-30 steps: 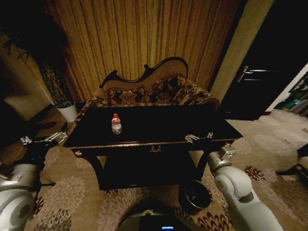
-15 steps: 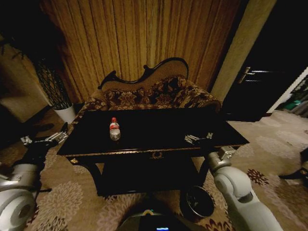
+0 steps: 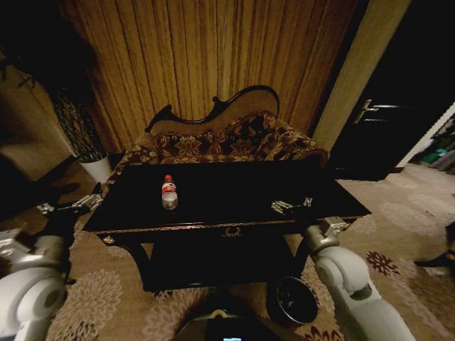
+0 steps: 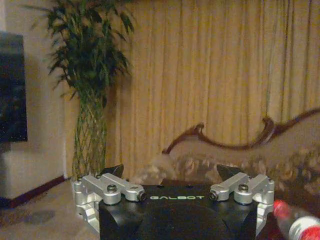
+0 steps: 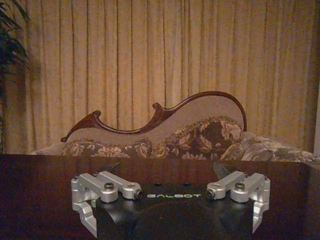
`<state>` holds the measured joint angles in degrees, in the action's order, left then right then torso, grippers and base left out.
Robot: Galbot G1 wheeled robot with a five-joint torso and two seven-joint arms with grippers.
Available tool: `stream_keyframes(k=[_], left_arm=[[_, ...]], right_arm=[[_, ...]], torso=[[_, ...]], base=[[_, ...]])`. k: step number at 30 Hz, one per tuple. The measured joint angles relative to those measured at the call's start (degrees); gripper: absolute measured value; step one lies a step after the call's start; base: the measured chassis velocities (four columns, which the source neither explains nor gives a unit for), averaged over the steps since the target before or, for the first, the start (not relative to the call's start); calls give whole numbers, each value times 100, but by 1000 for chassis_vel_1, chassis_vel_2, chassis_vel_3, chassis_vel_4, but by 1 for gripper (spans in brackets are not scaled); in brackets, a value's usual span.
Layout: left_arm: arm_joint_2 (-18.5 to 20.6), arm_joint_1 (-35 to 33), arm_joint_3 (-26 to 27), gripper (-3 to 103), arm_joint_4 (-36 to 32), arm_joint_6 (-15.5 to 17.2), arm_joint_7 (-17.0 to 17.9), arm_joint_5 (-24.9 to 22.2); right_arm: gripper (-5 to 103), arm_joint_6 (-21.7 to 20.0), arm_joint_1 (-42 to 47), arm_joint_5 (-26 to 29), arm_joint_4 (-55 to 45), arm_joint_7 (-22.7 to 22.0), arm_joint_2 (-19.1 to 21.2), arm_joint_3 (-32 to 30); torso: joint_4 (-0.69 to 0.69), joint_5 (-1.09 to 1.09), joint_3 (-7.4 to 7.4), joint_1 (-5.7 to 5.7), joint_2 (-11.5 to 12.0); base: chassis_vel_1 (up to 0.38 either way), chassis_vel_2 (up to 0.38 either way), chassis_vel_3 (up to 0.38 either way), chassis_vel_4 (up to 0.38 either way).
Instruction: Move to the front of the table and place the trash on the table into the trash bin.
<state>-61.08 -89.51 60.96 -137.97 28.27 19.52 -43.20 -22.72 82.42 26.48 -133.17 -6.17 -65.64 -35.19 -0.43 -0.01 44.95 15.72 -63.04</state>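
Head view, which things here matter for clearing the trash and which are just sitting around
For the job:
bottle, standing on the table
trash bin, on the floor by the table's right front leg
left gripper and right gripper, jaws open

Just about:
sofa
potted plant
curtain
door

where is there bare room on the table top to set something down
Most of the table top is bare. The widest free patch runs from the bottle across the middle to the right pincer at the front right edge. The strip behind, along the sofa, looks free too. The left pincer hangs off the left end.
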Motion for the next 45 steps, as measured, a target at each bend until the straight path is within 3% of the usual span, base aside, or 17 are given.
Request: stream_keyframes(k=[8, 10, 12, 15, 20, 28, 33, 41, 44, 45], left_arm=[[304, 405, -164, 100, 176, 146, 69, -363], [477, 612, -199, 100, 29, 367, 331, -883], [567, 694, -223, 100, -70, 544, 529, -1087], [720, 824, -310, 100, -175, 762, 814, -1268], [1040, 1111, -628, 100, -152, 799, 1096, -1428], [1476, 1531, -956, 100, 196, 633, 1027, -1419], [1514, 1723, -1141, 100, 417, 613, 1019, -1394], [1557, 2456, -1968, 100, 972, 789, 1264, -1252], [1664, 2787, -2209, 100, 1245, 808, 1153, -1236], [1757, 2944, -2269, 100, 1363, 810, 952, -1234]], right_arm=[[100, -48, -94, 81, 22, -2, 91, -30], [100, -115, -157, 107, 41, -5, 102, -3], [100, -135, -175, 115, 56, -4, 102, 16], [100, -145, -190, 126, 104, -5, 101, 32], [100, -146, -179, 189, 163, -7, 100, 28], [100, -147, -184, 236, 188, -10, 98, -5], [100, -157, -175, 248, 176, -13, 82, -23], [100, -191, -43, 252, 45, -62, -35, 8], [100, -195, -43, 250, 97, -133, -59, 35], [100, -195, -39, 245, 136, -152, -72, 31]], torso=[[0, 0, -1, -1, 0], [1, 1, 0, 0, 0], [0, 1, 0, 0, 0], [2, 1, 0, 0, 0], [0, 1, 0, 0, 0], [1, 1, 0, 1, 0], [1, 1, 0, 0, 0], [-1, -1, 0, 0, 0], [0, 0, 0, 0, 1], [1, 0, 0, 1, 1]], base=[[0, 0, 0, 0], [0, 0, 0, 0], [0, 0, 0, 0], [0, 0, 0, 0], [0, 0, 0, 0], [0, 0, 0, 0], [0, 0, 0, 0], [0, 0, 0, 0], [0, 0, 0, 0], [0, 0, 0, 0]])
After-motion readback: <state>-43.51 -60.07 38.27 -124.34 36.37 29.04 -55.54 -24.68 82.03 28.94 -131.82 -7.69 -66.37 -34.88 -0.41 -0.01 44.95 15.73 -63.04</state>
